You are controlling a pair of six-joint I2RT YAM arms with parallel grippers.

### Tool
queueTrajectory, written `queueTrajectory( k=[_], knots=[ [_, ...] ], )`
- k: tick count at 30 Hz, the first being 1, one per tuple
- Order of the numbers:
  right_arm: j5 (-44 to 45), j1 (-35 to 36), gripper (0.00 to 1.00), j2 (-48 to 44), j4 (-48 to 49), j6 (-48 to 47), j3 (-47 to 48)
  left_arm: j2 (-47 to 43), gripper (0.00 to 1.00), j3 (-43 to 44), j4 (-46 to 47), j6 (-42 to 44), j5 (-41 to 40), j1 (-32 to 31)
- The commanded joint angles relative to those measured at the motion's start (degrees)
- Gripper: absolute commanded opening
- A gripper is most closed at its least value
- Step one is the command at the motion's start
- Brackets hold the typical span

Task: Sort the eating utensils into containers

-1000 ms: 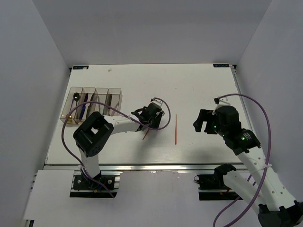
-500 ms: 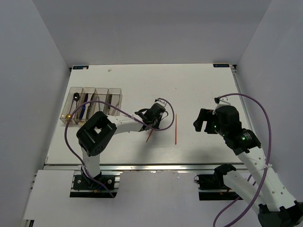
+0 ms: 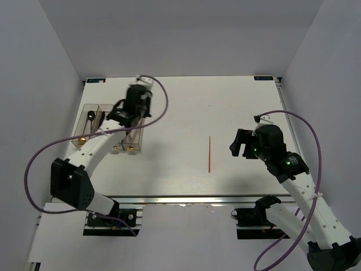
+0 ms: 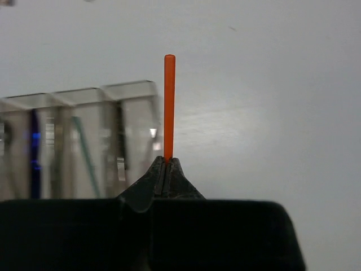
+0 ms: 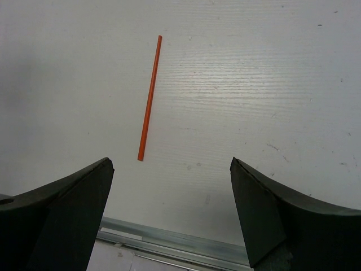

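The left pincer [image 4: 167,164] was closed on the near end of an orange-red chopstick [image 4: 169,107], which projected straight toward twelve o'clock in the wrist view. In my judgement the end grip lets the stick go lengthwise into a narrow slot. The pincer hung over the row of four bins [image 4: 130,90], at ten o'clock on the table [image 3: 254,101]. The bins already held a teal chopstick [image 4: 83,149] and what appeared to be a blue knife [image 4: 34,147]. These and the thin dividing walls are the likely obstructions.

A second chopstick [image 3: 209,153] lay flat near the table's centre, well apart from the bins. The right pincer [image 5: 171,164] stood at its three o'clock, spread wide and empty, with nothing between them.
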Motion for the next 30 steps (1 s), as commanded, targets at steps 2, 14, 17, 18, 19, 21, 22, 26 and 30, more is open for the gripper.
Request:
queueTrajectory(
  k=[2,14,17,18,19,21,22,26,30],
  knots=[
    [-1.3,-0.1,0.89,0.7,3.9,0.3,0.2,-3.0,0.0,1.7,-4.0,12.4,3.2,12.7],
    [-1.4,-0.1,0.89,3.9,4.7,-1.0,0.5,5.8,0.0,-2.8,12.3,15.0,15.4,25.9],
    [-1.4,-0.1,0.89,4.3,5.9,-0.7,0.1,6.7,0.0,-5.5,14.5,14.1,15.9,27.0],
    [-1.4,-0.1,0.89,4.5,6.3,-0.4,-0.1,6.7,0.0,-6.6,15.5,13.4,15.0,27.0],
    [-1.6,-0.2,0.89,5.2,7.1,-0.1,-0.5,6.5,0.0,-8.7,16.5,12.9,15.0,27.0],
    [-2.0,-0.1,0.89,6.0,7.6,0.5,-0.4,6.5,0.0,-10.0,18.4,12.3,14.0,27.0],
    [-2.2,-0.1,0.89,6.9,7.8,0.6,0.0,6.7,0.0,-10.2,18.5,12.4,13.3,27.0],
    [-3.6,-0.2,0.89,8.2,8.8,1.5,0.5,8.0,0.06,-9.9,17.8,11.8,13.9,27.0],
    [-4.6,-0.1,0.89,9.6,11.1,2.1,0.4,8.5,0.12,-11.7,18.0,10.9,13.2,27.0]
  ],
)
